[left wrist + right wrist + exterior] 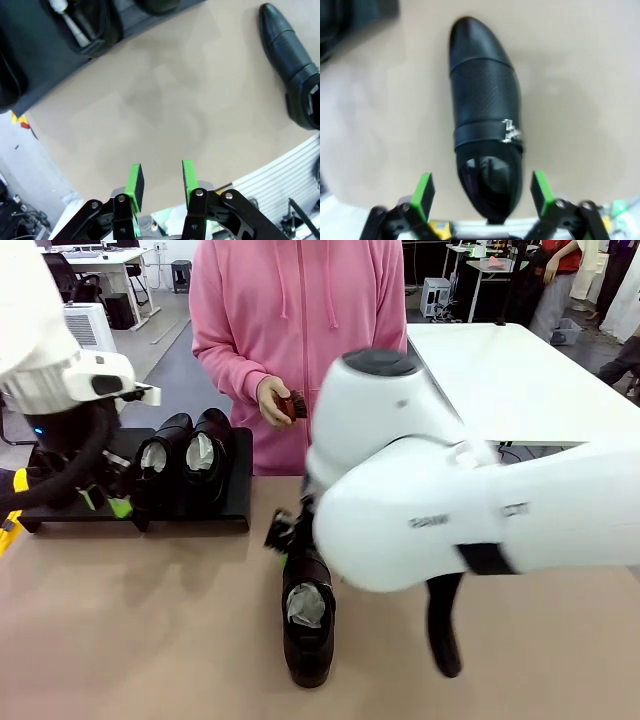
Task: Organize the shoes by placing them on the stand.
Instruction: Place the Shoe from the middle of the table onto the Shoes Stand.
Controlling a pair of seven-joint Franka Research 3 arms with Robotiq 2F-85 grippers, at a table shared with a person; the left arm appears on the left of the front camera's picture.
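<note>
You've got a tan bench; black stand sits at its far left, three shoes on it side by side. One loose shoe lies on the bench mid-front.

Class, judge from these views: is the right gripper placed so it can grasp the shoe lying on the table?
Probably yes. The right gripper stands open with its green pads on either side of the heel of the shoe, and nothing else lies between them.

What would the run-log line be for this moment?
stand: three shoes on it | fourth shoe: on table | right gripper: open, straddling its heel | left gripper: empty
</note>
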